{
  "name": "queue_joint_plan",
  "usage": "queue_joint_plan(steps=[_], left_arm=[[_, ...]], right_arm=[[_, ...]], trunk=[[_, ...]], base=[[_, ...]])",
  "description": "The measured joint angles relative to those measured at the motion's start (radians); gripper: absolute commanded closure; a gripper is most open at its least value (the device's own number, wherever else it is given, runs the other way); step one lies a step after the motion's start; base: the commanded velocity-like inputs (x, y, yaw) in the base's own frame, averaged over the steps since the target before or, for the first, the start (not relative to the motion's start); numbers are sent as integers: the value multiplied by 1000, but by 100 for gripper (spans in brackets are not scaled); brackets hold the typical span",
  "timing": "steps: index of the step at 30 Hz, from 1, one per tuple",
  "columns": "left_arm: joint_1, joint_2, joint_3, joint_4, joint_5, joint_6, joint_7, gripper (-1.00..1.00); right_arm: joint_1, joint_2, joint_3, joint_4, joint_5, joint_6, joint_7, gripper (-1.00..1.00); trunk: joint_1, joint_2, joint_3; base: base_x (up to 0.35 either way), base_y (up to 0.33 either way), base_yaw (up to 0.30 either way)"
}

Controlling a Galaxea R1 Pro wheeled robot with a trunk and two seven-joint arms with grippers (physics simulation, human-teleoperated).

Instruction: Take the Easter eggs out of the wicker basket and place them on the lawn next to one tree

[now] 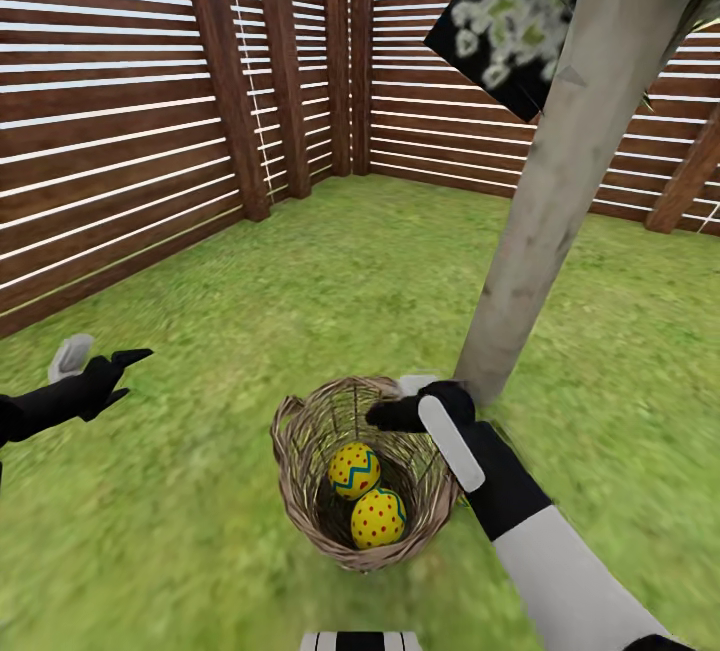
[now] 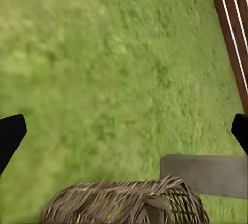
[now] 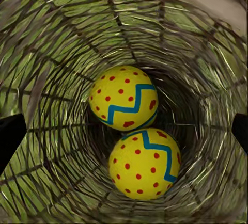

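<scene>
In the head view the wicker basket (image 1: 365,476) stands on the lawn (image 1: 330,271) at about 6 o'clock from the picture's centre, tilted so its mouth faces the camera. Two Easter eggs (image 1: 355,469) (image 1: 378,518) lie touching at its bottom; any third egg cannot be made out, and part of the basket's inside is hidden by its near wall and by the right arm. The right gripper (image 1: 400,409) hangs over the basket's rim at its 1 o'clock side. In the right wrist view (image 3: 124,126) its two dark fingertips sit at the far edges, spread wide with nothing between them, looking straight down the woven walls onto the eggs (image 3: 124,104) (image 3: 144,164).

The tree (image 1: 565,171) rises just beside the basket at 2 o'clock, its pale trunk meeting the grass behind the right gripper; its foliage is cut off by the top edge.

The left gripper (image 1: 105,371) hovers at 9 o'clock, well apart from the basket. In the left wrist view (image 2: 124,126) its fingertips stand far apart, empty, over blurred grass, with the basket's rim (image 2: 126,203) cropped at the edge and a strip of trunk (image 2: 204,175) beside it. The slatted fence (image 1: 120,121) bounds the garden.
</scene>
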Motion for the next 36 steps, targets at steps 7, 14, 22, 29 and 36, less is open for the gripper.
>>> queue_joint_plan(steps=[7, 14, 22, 29, 36], left_arm=[[0, 0, -1, 0, -1, 1, -1, -100], [0, -3, -5, 1, -2, 0, -1, -100], [0, -5, -7, 2, -3, -1, -1, -100], [0, -5, -8, 3, -3, -1, -1, -100], [0, -4, -7, 5, -2, -1, -1, -100]], right_arm=[[-172, 57, 125, 396, -2, -9, -6, -100], [-190, 64, 124, 452, -5, -18, 1, -100], [-191, 67, 123, 468, -5, -20, 62, -100], [-194, 65, 120, 545, -111, -125, 71, -100], [-213, 65, 117, 668, -139, -226, 69, -100]], trunk=[[-1, 0, 4], [-2, 1, 19], [-2, 1, 19], [-3, 2, 27], [-5, 2, 39]], base=[[0, 0, 0], [0, 0, 0], [0, 0, 0], [0, 0, 0], [0, 0, 0]])
